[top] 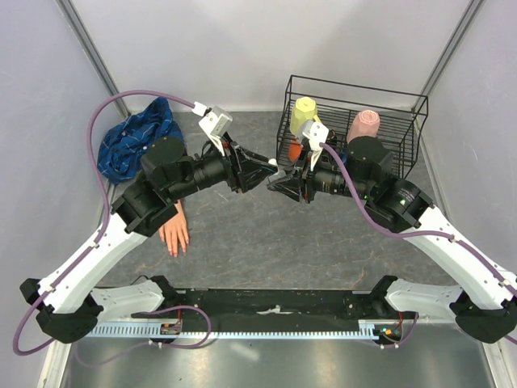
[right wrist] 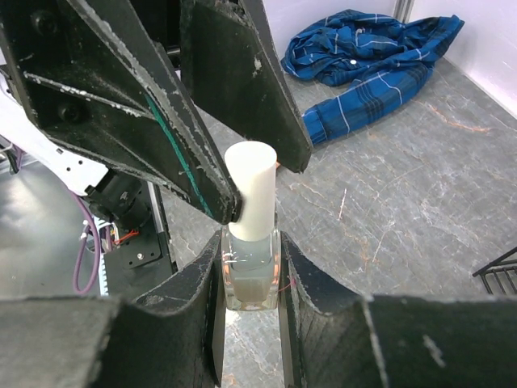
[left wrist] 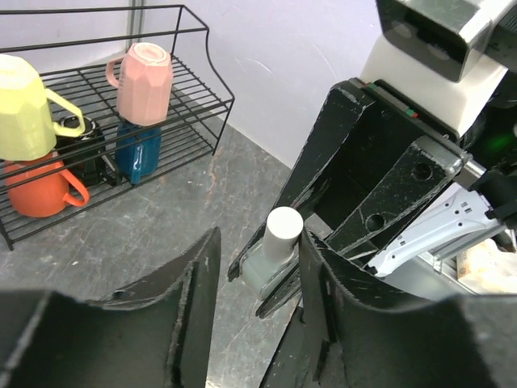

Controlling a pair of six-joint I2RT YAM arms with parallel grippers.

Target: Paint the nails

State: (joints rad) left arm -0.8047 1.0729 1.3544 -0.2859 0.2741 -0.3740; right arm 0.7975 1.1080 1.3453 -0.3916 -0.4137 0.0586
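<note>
Right tool point(right wrist: 250, 242), nearest in its own wrist view, is pinched narrow on the glass body of a small bottle point(right wrist: 252, 283), held upright and, as far as I can tell, off the surface point(right wrist: 388, 202). Just above its tips stands the white cap point(right wrist: 252, 186). From the far side the left tool point(left wrist: 262, 238) straddles that cap, spread wider than it, one finger touching it and the other just beside.

I judge the step in hand to be uncapping the polish; no painting has begun. Next, the left tool should close squarely on the cap and twist while the right tool stops the glass from turning, then lift straight.

The nails point(top: 173, 252), too small to make out, lie on the mannequin hand point(top: 174, 230), well apart from both tools, back beneath the left arm, with the plaid sleeve point(top: 133, 141) beyond
</note>
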